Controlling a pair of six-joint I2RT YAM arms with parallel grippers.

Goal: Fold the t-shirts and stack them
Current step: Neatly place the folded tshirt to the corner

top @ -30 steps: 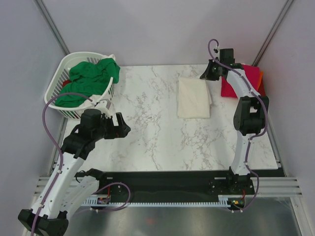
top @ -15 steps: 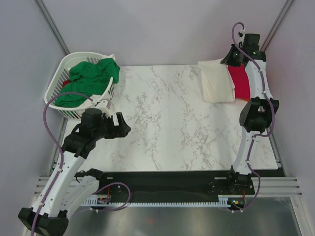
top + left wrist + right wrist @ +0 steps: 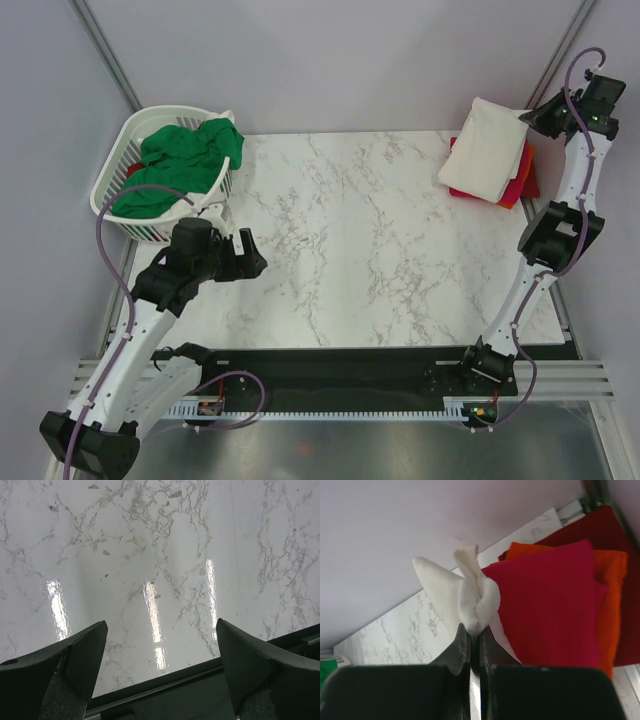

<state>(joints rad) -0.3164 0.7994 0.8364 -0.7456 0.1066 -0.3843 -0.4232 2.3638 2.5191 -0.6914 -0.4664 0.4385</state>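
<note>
My right gripper point(image 3: 528, 117) point(image 3: 474, 629) is shut on a bunched edge of the folded cream-white t-shirt point(image 3: 484, 148) point(image 3: 470, 594). That shirt hangs tilted over the back right corner, above the stack of folded shirts: crimson-pink point(image 3: 522, 175) point(image 3: 545, 605) on orange point(image 3: 526, 160) point(image 3: 610, 580). A bright green t-shirt point(image 3: 180, 160) lies crumpled in the basket at the back left. My left gripper point(image 3: 248, 253) point(image 3: 160, 645) is open and holds nothing, well above bare marble near the table's front edge at the left.
The white slotted laundry basket point(image 3: 120, 150) stands at the table's back left corner. A dark red cloth point(image 3: 600, 527) lies under the orange shirt. Grey walls close in behind and on both sides. A black rail point(image 3: 330, 370) runs along the near edge.
My right gripper has carried the cream-white shirt from the table's middle back to the right, up over the stack in the corner. The left arm has barely moved.
</note>
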